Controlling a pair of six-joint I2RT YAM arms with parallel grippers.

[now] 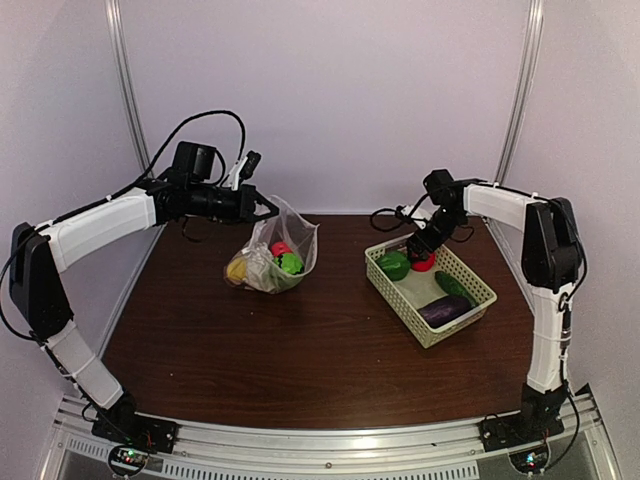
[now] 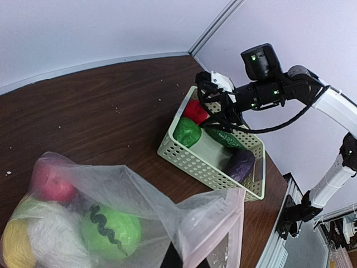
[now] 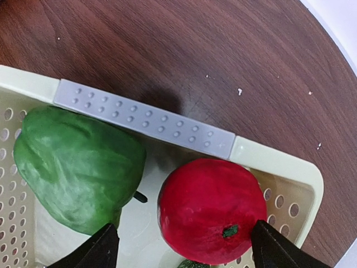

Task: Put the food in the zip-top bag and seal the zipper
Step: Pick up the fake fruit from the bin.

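Two arms reach out over the dark wooden table (image 1: 250, 350) in the top view. The left gripper (image 1: 268, 208) is pinched on the upper edge of the zip-top bag (image 1: 290, 232) and holds that edge up, while the bag's bottom rests on the table just below and to the right of the fingers. Inside it lie a yellow piece (image 1: 237, 269), a red-pink ball (image 1: 280, 248) and a green round piece (image 1: 291, 263). Well apart to the right stands a pale lattice basket (image 1: 470, 305), with the right gripper (image 1: 425, 248) lowered over its far end, just above a red fruit (image 1: 423, 263). A green lump (image 1: 393, 265), a cucumber (image 1: 452, 284) and an eggplant (image 1: 443, 310) also lie in the basket.

The left wrist view has the bag directly beneath the camera, filling the foreground, and a white cauliflower (image 2: 53, 237) lies between the yellow and green pieces. Its own fingers are hidden behind the plastic, so their grip cannot be told here.

In the right wrist view the two fingertips (image 3: 103, 248) stand spread wide. The red fruit lies between them, nearer the right-hand one, and whether it touches that fingertip cannot be told. The green lump lies against the basket's rim to the left.
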